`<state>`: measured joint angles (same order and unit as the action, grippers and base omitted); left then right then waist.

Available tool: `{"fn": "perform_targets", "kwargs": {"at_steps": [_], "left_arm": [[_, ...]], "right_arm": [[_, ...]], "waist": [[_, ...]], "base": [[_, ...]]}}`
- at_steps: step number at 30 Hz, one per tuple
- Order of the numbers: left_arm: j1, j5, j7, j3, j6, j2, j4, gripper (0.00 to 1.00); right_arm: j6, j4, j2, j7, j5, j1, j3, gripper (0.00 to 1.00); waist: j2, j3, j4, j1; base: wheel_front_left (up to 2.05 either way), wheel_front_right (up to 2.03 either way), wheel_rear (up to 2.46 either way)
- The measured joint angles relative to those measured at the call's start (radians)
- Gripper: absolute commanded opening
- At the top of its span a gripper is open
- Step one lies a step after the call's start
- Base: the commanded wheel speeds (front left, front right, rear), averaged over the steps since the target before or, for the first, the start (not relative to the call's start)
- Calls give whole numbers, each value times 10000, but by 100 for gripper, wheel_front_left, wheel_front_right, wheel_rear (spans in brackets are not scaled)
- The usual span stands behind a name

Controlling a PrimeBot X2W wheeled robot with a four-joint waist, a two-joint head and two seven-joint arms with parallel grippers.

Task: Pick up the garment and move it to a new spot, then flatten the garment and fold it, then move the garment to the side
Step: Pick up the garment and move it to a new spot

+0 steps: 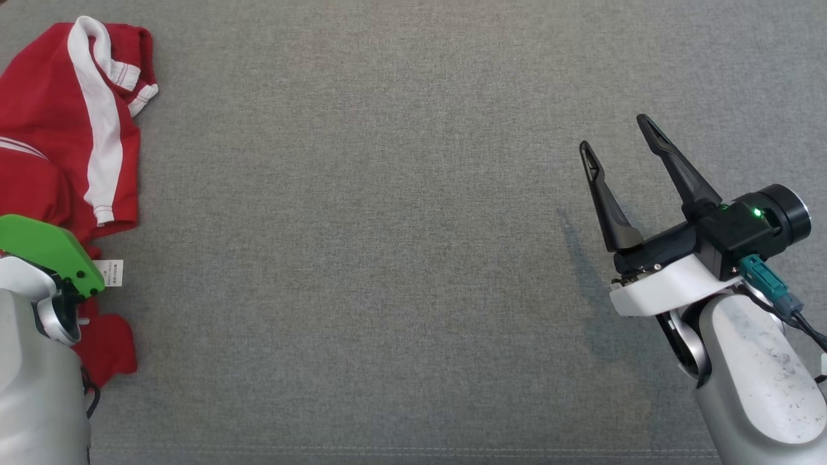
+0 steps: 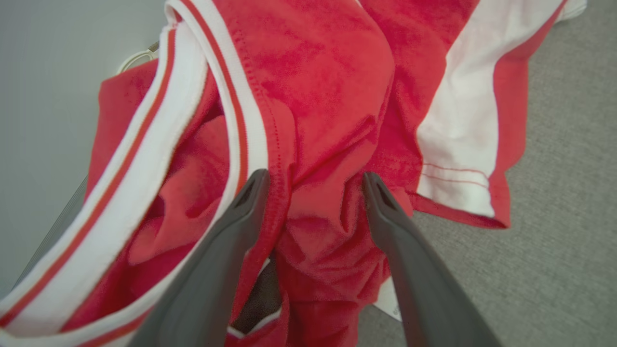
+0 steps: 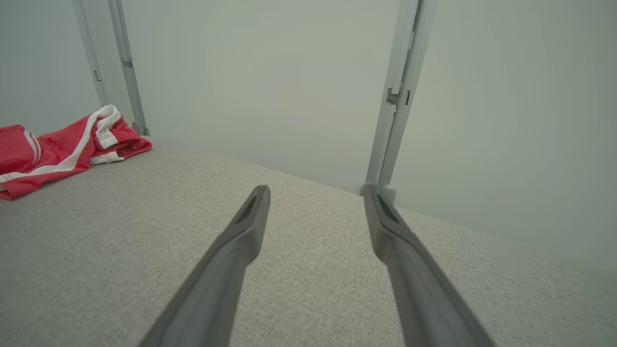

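Head view puts the crumpled red jersey garment with broad white stripes [image 1: 58,129] at the left edge of the grey cloth-covered desk [image 1: 387,258], reaching toward the far left corner and partly under the left arm's green wrist plate [image 1: 45,248]. It looks light, limp and slightly stretchy, so it will likely sag and trail from any single hold rather than keep its shape. The stitched striped band and the hemmed white panel look like firmer places to grip than the loose red middle. The left pincer [image 2: 313,180] is spread wide and straddles a raised ridge of red cloth, its fingers [image 2: 241,226] lying against the folds, not clamped. A bunched ridge may take in several layers at once. The white care label [image 1: 111,272] pokes out near the wrist. The right pincer [image 1: 614,134] is released too, hanging over bare cloth near the right edge, well apart from the garment. Grey metal posts [image 3: 400,96] stand along the far edge; the middle of the desk offers room.
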<state>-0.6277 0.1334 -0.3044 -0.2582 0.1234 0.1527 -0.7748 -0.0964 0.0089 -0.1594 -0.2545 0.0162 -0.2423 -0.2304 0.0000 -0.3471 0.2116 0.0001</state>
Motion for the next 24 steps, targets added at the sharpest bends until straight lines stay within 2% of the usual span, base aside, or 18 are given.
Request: {"fn": "perform_targets", "kwargs": {"at_steps": [3,4,6,13,24], "left_arm": [[-167,-174,2,-58,0,-6,-209,100],[-196,-201,4,-65,0,-10,-263,80],[-267,-238,19,-82,0,-38,-336,0],[-477,-397,424,-69,0,-130,-443,0],[-783,-495,1662,330,-15,-174,-73,0]], "right_arm": [[0,2,-19,0,0,-5,17,100],[0,2,-29,0,-2,-6,38,100],[0,2,-56,0,-2,-6,73,100],[27,8,-71,0,-6,-7,255,100],[119,117,-4,0,-151,1,324,100]], "waist": [[0,-100,-64,0],[0,-122,-79,0],[0,-151,-89,0],[0,-134,-15,0],[0,303,321,0]], "base": [[0,0,0],[0,0,0],[0,0,0],[0,0,0],[0,0,0]]}}
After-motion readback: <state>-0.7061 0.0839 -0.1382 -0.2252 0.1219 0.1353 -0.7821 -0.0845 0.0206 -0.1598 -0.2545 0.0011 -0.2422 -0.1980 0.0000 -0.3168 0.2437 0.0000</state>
